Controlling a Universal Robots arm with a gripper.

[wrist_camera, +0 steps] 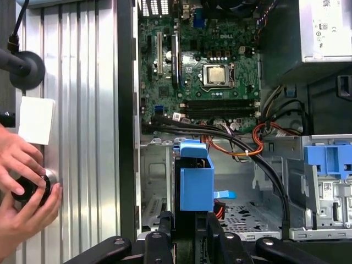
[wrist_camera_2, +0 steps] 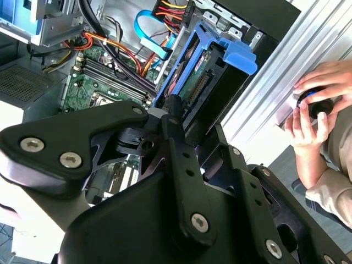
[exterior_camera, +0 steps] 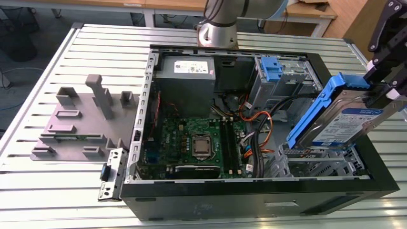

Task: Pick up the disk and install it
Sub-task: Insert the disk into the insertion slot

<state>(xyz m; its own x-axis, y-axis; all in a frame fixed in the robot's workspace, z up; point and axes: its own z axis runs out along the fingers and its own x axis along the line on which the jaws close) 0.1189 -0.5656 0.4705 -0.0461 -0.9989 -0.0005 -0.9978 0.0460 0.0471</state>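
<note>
Exterior view: pincer [exterior_camera: 383, 97] tight on the disk [exterior_camera: 346, 123], aslant above the drive cage [exterior_camera: 318, 165], black cables [exterior_camera: 275, 104] near.

The disk [exterior_camera: 348, 125], silver with a white-and-blue label and a blue frame, hung tilted, gripped at one end by the pincer [exterior_camera: 383, 97], slanting down from it.

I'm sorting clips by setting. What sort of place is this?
Likely a robotics lab or test workshop: an open computer case lies on a ribbed aluminium table, a robot arm rises beyond it, its pincer holding the disk, and wooden desks stand behind.
</note>
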